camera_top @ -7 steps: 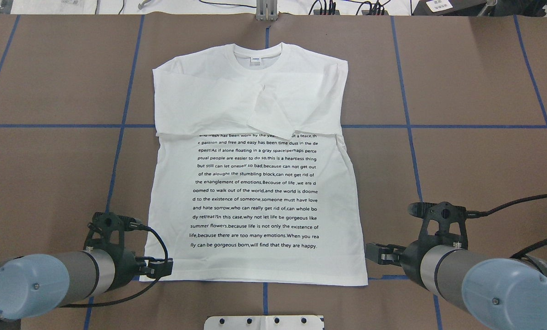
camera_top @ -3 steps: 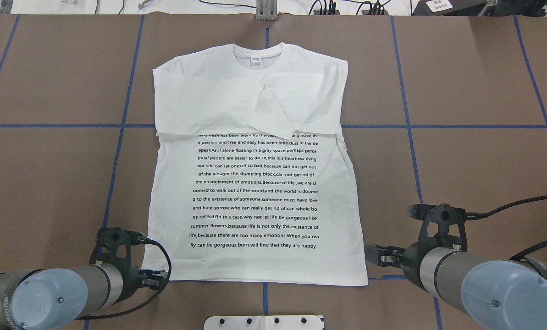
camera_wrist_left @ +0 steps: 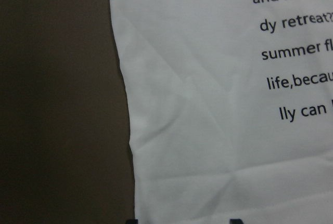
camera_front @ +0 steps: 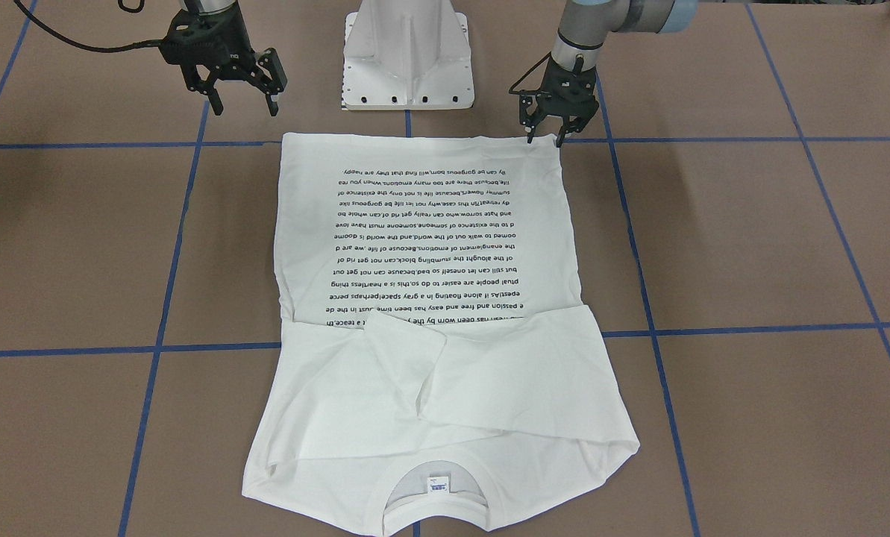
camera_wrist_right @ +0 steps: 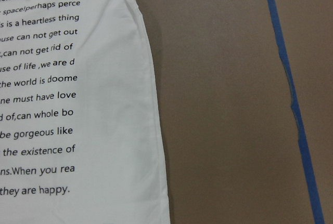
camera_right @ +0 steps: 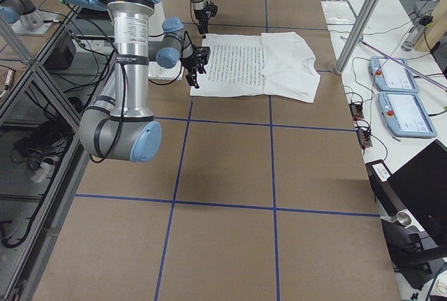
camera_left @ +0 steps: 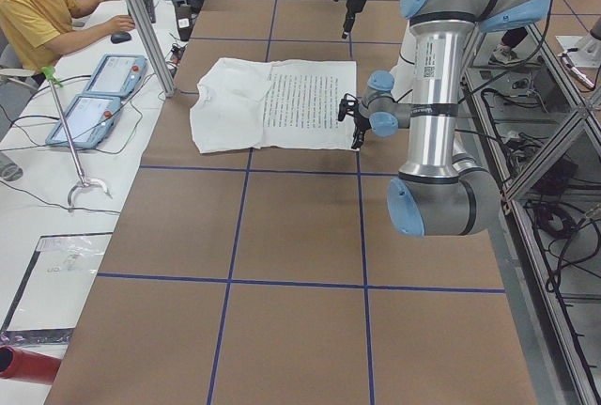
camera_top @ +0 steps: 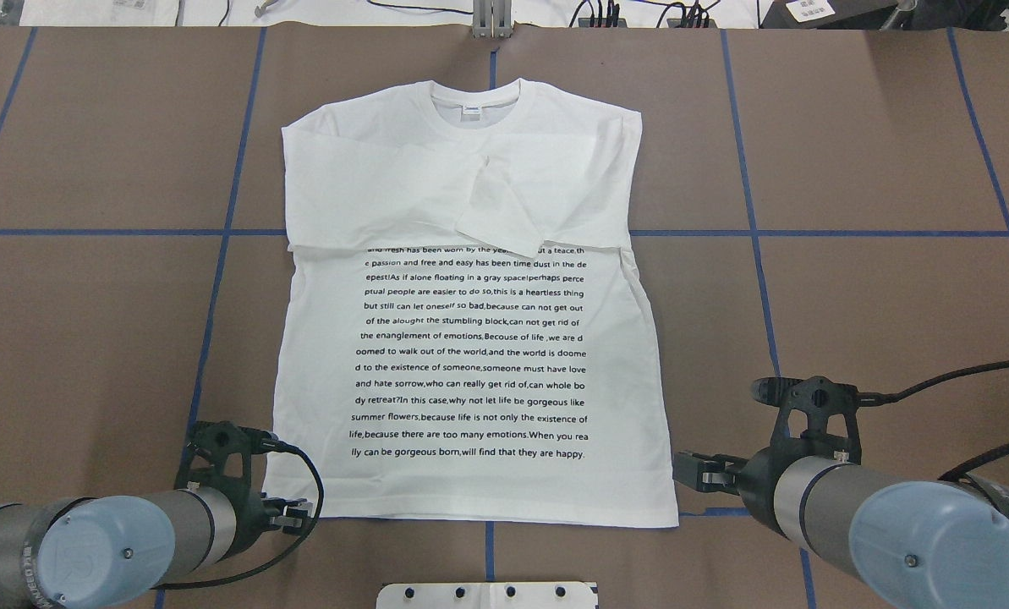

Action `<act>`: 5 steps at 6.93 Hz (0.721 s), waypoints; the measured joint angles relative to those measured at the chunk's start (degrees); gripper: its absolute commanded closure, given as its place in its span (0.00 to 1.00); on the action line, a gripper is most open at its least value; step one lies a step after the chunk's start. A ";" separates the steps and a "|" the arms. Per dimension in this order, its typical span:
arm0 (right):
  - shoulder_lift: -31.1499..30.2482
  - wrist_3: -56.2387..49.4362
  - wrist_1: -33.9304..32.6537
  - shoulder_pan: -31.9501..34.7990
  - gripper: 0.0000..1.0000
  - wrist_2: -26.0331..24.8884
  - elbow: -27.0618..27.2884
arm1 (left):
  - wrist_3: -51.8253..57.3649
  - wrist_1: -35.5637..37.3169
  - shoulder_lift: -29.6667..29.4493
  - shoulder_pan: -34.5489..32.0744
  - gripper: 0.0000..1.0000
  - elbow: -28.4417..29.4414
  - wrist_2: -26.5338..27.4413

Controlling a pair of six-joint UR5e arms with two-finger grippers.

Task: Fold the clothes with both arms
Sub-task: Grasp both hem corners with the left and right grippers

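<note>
White short-sleeved T-shirt (camera_top: 470, 338) lies flat and print side up on the brown worktop (camera_top: 851, 296), with its sleeves (camera_top: 504, 211) crossed over the chest, the collar away from the robot and the hem nearest it. Left end effector (camera_front: 545, 139) hangs spread and empty over the hem's left corner, probably just clear of the cloth, though contact is hard to read; right end effector (camera_front: 245, 110) is likewise spread and empty, just beside the hem's right corner (camera_top: 669, 518). Thin, limp cotton, so light but likely to sag and spill the sleeves if lifted unevenly; best pinched at both hem corners and raised together.
</note>
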 measured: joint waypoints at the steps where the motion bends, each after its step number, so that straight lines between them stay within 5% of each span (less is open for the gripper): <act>1: 0.00 0.02 0.00 -0.17 0.00 -0.01 -0.15 | 0.00 0.02 0.04 -0.01 0.78 0.31 0.04; 2: -0.01 0.11 0.04 -0.69 0.00 -0.56 -0.41 | 0.00 0.03 0.12 -0.02 1.00 0.37 0.05; 3: -0.05 0.43 0.26 -1.64 0.00 -1.81 -0.79 | 0.00 0.06 0.22 -0.07 1.00 0.28 0.06; 5: 0.06 2.73 0.80 -4.15 0.34 -4.87 -1.81 | 0.02 0.09 0.35 -0.38 1.00 -1.47 0.13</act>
